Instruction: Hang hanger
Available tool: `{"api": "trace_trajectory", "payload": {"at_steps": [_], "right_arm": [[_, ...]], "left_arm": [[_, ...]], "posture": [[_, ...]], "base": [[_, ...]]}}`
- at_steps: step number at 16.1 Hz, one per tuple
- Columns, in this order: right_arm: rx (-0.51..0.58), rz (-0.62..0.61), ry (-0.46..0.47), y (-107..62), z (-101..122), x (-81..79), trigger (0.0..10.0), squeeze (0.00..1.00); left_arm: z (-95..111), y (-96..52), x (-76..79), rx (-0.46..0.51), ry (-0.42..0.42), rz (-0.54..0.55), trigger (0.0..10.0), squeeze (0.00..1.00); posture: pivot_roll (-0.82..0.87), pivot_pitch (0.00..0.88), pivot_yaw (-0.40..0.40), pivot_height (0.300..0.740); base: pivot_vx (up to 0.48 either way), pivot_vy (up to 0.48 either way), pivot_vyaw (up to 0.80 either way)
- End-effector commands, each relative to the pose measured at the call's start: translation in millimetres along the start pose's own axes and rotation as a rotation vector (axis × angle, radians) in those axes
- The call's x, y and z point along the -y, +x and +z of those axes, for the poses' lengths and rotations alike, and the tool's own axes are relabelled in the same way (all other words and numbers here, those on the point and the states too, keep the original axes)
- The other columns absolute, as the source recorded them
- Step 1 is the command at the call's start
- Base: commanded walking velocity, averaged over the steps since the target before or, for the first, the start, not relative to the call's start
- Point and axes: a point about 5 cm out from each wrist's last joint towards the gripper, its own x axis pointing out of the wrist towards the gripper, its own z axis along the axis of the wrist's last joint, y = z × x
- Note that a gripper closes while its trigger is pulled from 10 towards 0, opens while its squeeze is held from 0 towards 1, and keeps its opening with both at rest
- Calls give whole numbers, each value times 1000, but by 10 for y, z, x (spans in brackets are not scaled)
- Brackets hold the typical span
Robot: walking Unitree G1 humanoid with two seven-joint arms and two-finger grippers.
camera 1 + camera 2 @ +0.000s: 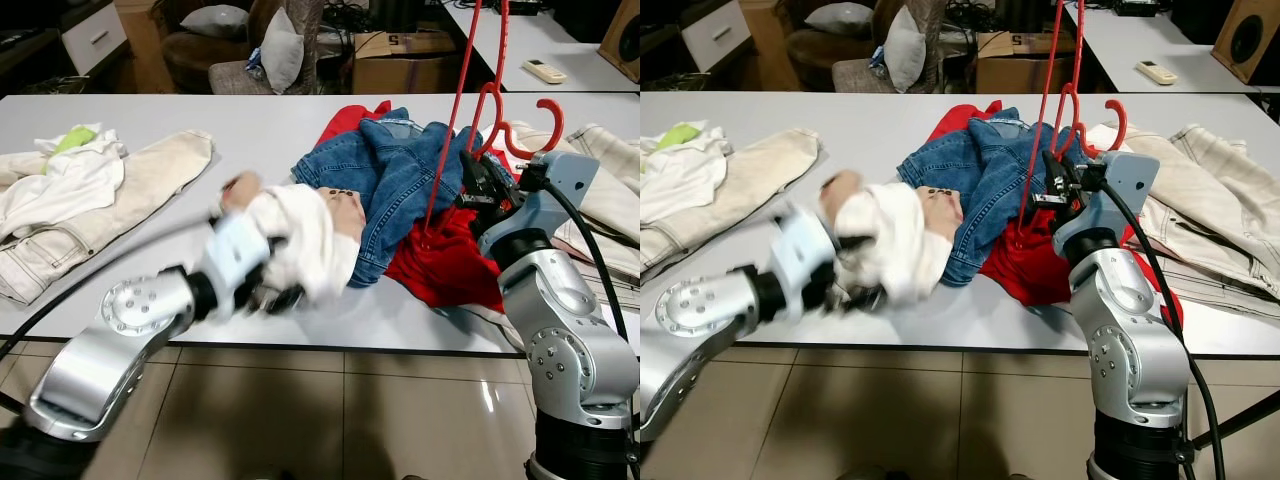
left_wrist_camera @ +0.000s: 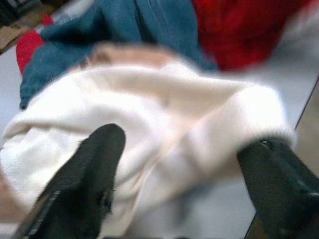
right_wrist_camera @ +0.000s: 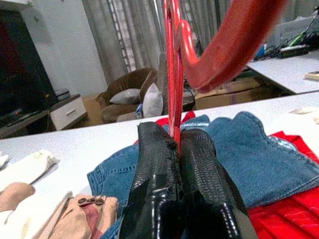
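Note:
A red hanger [image 1: 470, 100] stands upright over the clothes pile, and my right gripper [image 1: 478, 180] is shut on its lower wire; the right wrist view shows the wire pinched between the fingertips [image 3: 172, 142]. Below it a blue denim garment [image 1: 400, 180] lies on a red garment [image 1: 450, 265] on the white table [image 1: 250, 130]. My left gripper [image 1: 265, 290], blurred, is at a bunched white and beige garment [image 1: 300, 240] near the table's front edge. Its fingers [image 2: 99, 159] are spread wide with the white cloth [image 2: 164, 124] between them.
Beige trousers [image 1: 130, 190] and a white and green cloth [image 1: 70, 160] lie at the left of the table. More beige clothing [image 1: 620, 190] lies at the right. Behind the table are a chair with cushions [image 1: 280, 45], a cardboard box [image 1: 400, 60] and a second table with a remote [image 1: 545, 70].

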Motion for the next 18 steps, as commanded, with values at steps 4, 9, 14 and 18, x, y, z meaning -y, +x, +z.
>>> {"api": "trace_trajectory", "payload": {"at_steps": [4, 9, 14, 18], "right_arm": [[45, 16, -11, -30, 64, -45, 10000, 0], [57, -23, -1, -79, 17, -55, 10000, 0], [25, -5, 163, -138, -72, -152, 10000, 0], [15, -9, 185, -148, -114, -187, 10000, 0]], "left_arm": [[-67, -177, -275, -16, 6, 76, 10000, 1000], [184, -215, -324, 353, -276, 135, 10000, 1000], [194, -171, -383, 512, -491, 295, 10000, 1000], [181, -186, -473, 543, -552, 459, 10000, 1000]], "posture": [[-73, 0, 80, 740], [-75, 0, 89, 740], [-71, 0, 79, 740], [-66, 0, 72, 740]], "base": [[0, 0, 0], [0, 0, 0], [0, 0, 0], [0, 0, 0]]}}
